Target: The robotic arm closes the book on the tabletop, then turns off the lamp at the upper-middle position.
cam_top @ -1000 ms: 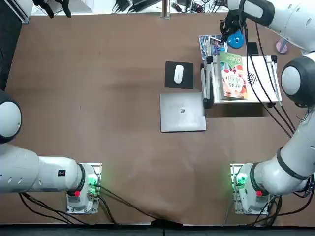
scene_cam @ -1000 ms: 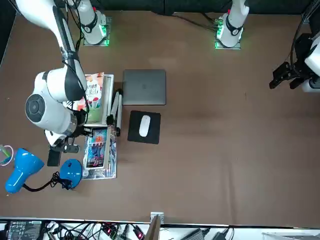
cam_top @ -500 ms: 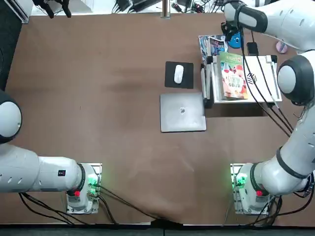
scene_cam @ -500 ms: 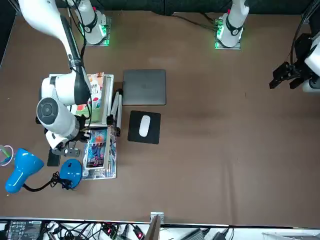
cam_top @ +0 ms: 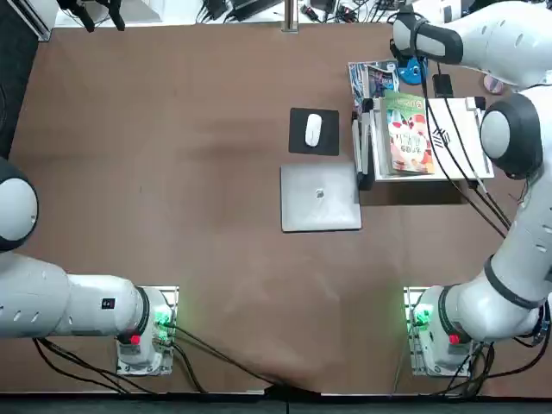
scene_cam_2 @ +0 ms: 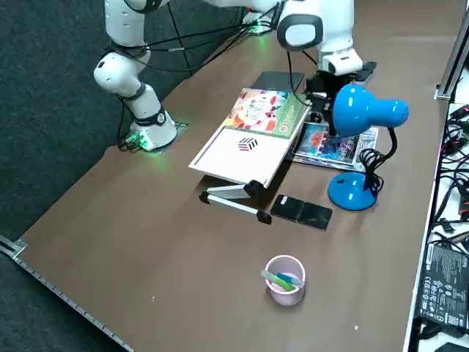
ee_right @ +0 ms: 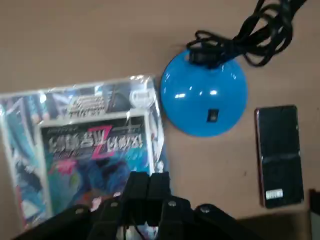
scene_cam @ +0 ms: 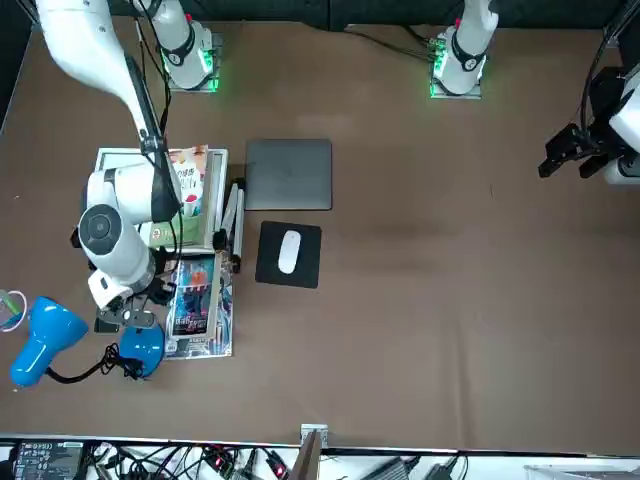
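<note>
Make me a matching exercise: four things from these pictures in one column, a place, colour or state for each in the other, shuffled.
1. Book
2. Mouse
3. Lamp
4. Right gripper

A. Bright blue, with a black cable
B. Shut, over the tabletop near the lamp's base
C. Closed, on the raised white stand
D. White, on a black pad

Pairs: 1-C; 2-D; 3-A; 4-B

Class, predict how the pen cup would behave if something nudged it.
The cup would probably tip fairly easily, being small and upright. Its round wall suggests it might roll once down. The pens lean loose inside, so they could well spill out.
</note>
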